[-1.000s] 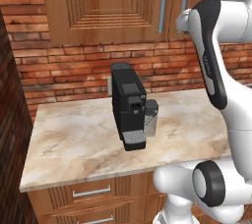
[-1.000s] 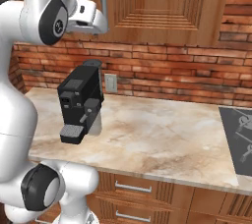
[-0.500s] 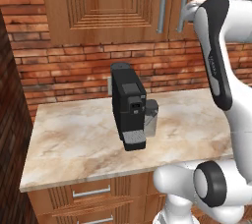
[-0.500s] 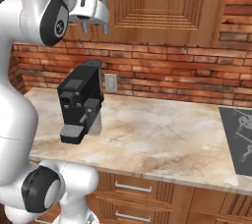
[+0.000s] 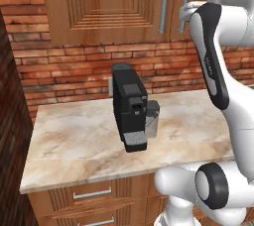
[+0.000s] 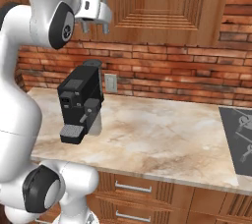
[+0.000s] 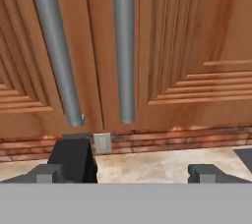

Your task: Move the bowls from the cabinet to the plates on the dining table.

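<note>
Now the pincer [image 7: 125, 173] gapes wide, empty, facing the cabinet [image 7: 197, 46].

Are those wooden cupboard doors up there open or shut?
Shut. The cabinet doors lie flush, their two grey bar handles side by side, with the open gripper facing them.

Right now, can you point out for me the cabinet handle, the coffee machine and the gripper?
cabinet handle [image 7: 124, 46], hand view, middle of the right grey bar.
coffee machine [image 5: 128, 106], left base view, its black front.
gripper [image 6: 93, 26], right base view, between its open fingers.
</note>
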### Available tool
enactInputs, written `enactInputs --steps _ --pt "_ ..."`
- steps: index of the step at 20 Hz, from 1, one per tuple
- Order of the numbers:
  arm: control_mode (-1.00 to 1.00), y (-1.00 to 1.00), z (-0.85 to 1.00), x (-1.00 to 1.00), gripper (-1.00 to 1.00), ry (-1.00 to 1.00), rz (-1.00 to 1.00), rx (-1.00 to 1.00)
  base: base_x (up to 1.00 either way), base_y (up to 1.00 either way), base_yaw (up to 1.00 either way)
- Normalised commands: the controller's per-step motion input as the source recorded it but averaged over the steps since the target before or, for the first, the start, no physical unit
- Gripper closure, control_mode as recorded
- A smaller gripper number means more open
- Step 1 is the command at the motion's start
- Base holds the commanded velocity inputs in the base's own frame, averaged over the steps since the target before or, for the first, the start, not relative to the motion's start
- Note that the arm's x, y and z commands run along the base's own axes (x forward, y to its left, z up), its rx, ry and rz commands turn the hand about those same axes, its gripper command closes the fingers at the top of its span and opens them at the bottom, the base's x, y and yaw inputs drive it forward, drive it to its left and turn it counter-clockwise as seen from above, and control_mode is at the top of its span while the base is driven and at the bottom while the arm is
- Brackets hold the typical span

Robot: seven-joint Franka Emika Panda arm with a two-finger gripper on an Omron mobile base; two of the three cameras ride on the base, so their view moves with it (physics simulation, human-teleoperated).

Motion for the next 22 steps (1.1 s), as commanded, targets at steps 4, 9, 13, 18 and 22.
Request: enactInputs --steps 4,9,13,18,22 --pt "-1.00 -0.11 0.00 0.31 -1.00 -0.05 0.00 0.00 0.00 0.00 0.00" --pt "-1.00 -0.12 0.00 0.28 -1.00 -0.07 0.00 0.00 0.00 0.00 0.00" --pt "-1.00 0.00 0.00 0.38 -1.00 -0.03 0.00 0.00 0.00 0.00 0.00" --pt "-1.00 0.00 0.00 0.39 -1.00 -0.02 0.00 0.00 0.00 0.00 0.00" --pt "-1.00 0.00 -0.03 0.48 -1.00 0.00 0.00 0.00 0.00 0.00 0.00"
